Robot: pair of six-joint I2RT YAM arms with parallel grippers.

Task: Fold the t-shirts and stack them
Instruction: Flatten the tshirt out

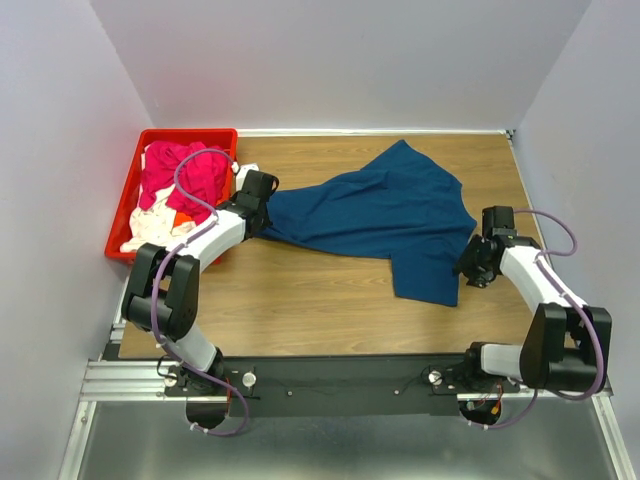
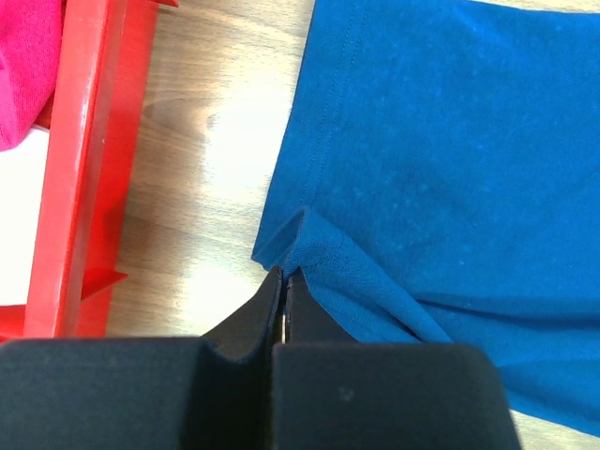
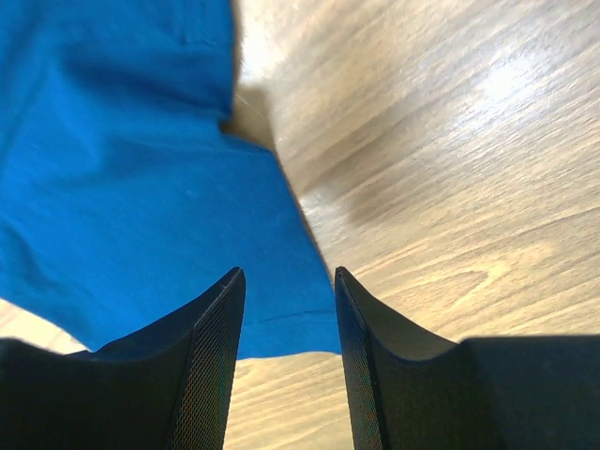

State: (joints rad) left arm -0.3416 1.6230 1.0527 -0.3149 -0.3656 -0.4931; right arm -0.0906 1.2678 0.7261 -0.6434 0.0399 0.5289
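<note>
Navy t-shirt lies rumpled and unfolded across the middle of the wooden table, not spread flat. Left gripper is clamped on a bunched hem corner at the shirt's left end, near the red crate. Right gripper is spread apart, holding nothing, over the shirt's lower right edge. Magenta shirt and white shirt sit heaped in the crate. No fold made and no stack started, so the task looks barely begun.

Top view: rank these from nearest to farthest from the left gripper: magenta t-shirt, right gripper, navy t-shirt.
1. navy t-shirt, pinched in the left gripper.
2. magenta t-shirt, to the left, in the red crate.
3. right gripper, far right, beyond the shirt.
</note>
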